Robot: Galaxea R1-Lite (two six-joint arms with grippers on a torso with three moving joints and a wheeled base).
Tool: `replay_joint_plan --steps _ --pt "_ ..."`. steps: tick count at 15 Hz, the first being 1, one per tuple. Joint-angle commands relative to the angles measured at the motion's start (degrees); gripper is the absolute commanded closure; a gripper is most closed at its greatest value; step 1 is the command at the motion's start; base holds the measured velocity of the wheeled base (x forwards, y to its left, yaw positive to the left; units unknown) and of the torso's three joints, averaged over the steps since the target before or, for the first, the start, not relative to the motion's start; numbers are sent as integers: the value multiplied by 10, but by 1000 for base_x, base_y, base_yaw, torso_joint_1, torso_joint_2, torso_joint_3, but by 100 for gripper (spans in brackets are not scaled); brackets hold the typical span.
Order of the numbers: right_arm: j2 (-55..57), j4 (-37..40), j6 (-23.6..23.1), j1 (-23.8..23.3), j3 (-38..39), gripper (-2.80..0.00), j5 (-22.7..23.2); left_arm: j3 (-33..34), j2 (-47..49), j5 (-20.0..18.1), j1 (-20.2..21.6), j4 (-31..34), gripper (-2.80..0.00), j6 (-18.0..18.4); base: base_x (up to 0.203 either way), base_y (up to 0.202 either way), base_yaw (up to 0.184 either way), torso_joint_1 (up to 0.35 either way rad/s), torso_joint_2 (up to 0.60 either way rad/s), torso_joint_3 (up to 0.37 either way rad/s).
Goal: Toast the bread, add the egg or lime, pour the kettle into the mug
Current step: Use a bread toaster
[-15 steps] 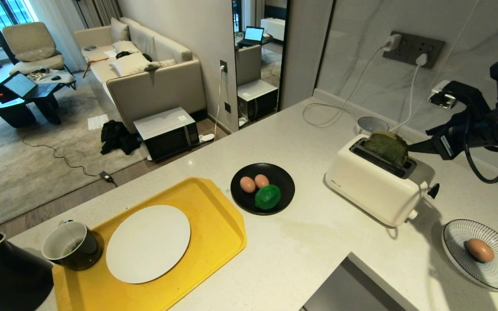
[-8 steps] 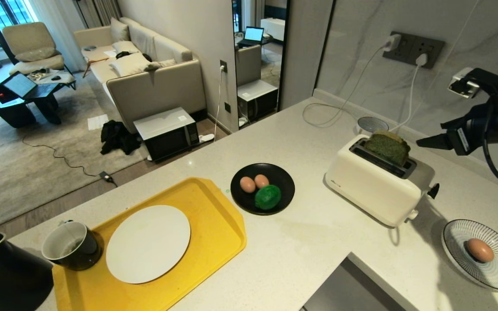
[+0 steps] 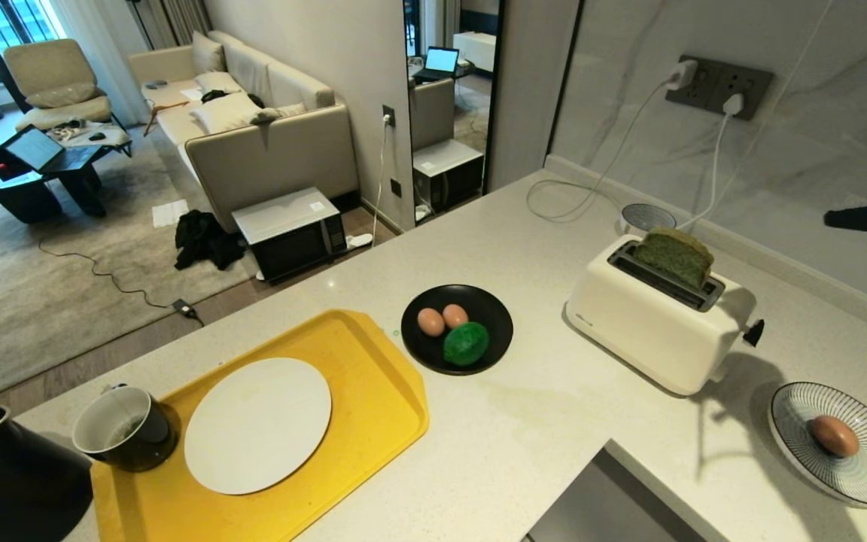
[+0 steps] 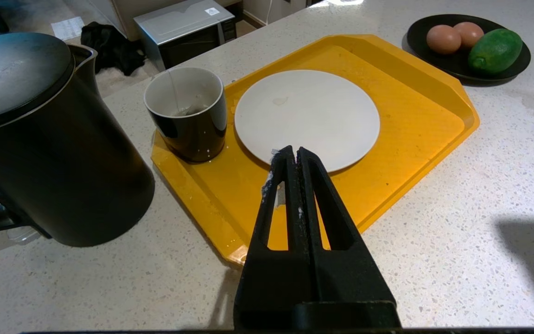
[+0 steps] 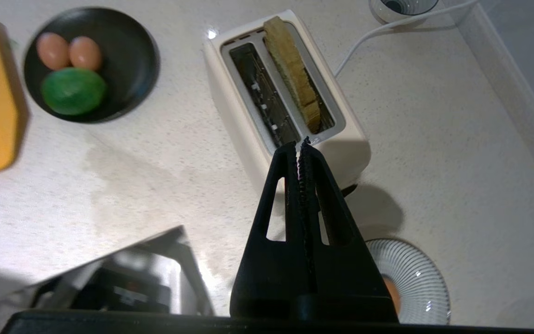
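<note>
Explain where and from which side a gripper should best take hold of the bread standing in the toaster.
Probably from above: grip the bread's exposed top edge, one finger on each flat face. The slice stands upright in the toaster slot farther from the black plate, only its upper part showing.

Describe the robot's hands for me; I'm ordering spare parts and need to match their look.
Both hands are matte black. The left hand and the right hand each have two long fingers tapering to a narrow tip, wide at the base, with a slim triangular cut-out through each finger. The inner gripping faces look ridged, with whitish scuffs near the left hand's tips. No cables or printed markings show.
</note>
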Motion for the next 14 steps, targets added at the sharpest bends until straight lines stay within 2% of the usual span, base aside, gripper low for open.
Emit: replay_joint_plan --steps 1,4,8,10,12,14 --pt "-92 1 40 -1 35 0 -1 0 0 0 0 0 0 0 0 0 0 0 0 0" --pt "-151 0 69 -5 70 0 -57 0 0 0 0 0 0 0 0 0 0 0 0 0" --pt "-177 1 83 -3 109 0 -74 0 0 0 0 0 0 0 0 0 0 0 0 0" --pt "-176 -7 80 -3 129 0 -90 0 0 0 0 0 0 0 0 0 0 0 0 0" --pt "-168 -27 67 -4 155 0 -137 0 0 0 0 0 0 0 0 0 0 0 0 0" --pt "-158 -30 51 -4 171 0 -157 0 0 0 0 0 0 0 0 0 0 0 0 0"
